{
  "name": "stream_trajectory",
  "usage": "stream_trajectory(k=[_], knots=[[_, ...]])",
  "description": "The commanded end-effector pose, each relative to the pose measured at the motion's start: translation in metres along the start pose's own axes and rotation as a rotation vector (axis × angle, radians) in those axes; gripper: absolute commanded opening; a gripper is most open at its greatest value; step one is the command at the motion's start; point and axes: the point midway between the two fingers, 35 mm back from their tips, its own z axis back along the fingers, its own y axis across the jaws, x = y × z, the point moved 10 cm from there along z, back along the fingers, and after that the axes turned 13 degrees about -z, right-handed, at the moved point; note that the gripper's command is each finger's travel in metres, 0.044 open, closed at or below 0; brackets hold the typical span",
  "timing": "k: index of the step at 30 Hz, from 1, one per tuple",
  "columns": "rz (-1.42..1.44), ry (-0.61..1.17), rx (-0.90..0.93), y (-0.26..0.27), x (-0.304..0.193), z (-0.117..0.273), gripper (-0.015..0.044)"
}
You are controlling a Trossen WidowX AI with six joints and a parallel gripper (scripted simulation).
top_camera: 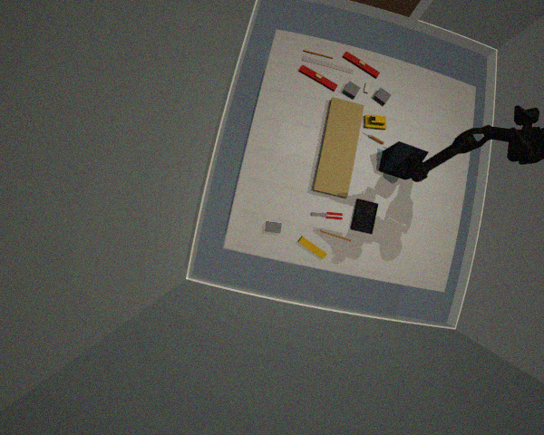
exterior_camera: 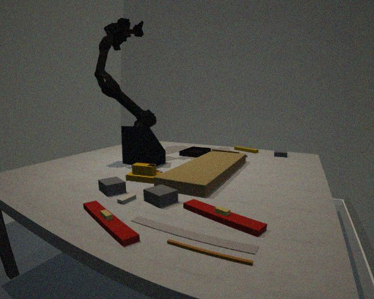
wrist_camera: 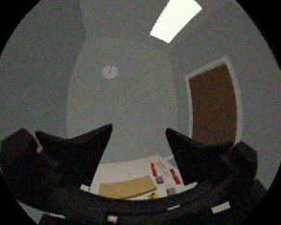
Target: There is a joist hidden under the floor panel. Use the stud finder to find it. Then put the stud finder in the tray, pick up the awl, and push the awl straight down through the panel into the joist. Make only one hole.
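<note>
The tan floor panel (top_camera: 338, 147) (exterior_camera: 203, 169) (wrist_camera: 126, 188) lies on the table. The yellow stud finder (top_camera: 374, 122) (exterior_camera: 143, 169) (wrist_camera: 152, 196) sits beside one end of the panel's robot side. The awl (top_camera: 376, 139), with an orange handle, lies between the stud finder and the robot base, its tip toward the panel; in the exterior view it is mostly hidden behind the stud finder. The black tray (top_camera: 364, 216) (exterior_camera: 195, 151) stands off the panel's other end and looks empty. My gripper (top_camera: 526, 113) (exterior_camera: 140, 29) (wrist_camera: 140, 128) is open and empty, raised high above the table.
Near the stud finder are two grey blocks (top_camera: 351, 90) (top_camera: 381, 96), with two red levels (top_camera: 317, 78) (top_camera: 361, 64), a ruler and a pencil beyond. Near the tray lie red-handled pliers (top_camera: 326, 215), another pencil (top_camera: 335, 235), a yellow bar (top_camera: 312, 246) and a grey block (top_camera: 273, 227).
</note>
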Motion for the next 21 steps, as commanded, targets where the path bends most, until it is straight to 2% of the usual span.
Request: stream_trajectory(k=[1, 3, 10, 16, 21], knots=[[0.002, -0.002, 0.004, 0.002, 0.0, 0.001, 0.0426], [0.018, -0.02, 0.035, 0.014, -0.001, 0.009, 0.044], [0.32, -0.087, 0.11, 0.113, -0.035, 0.039, 0.044], [0.653, -0.094, 0.133, 0.2, -0.094, 0.043, 0.044], [0.928, -0.056, 0.129, 0.257, -0.157, 0.026, 0.044]])
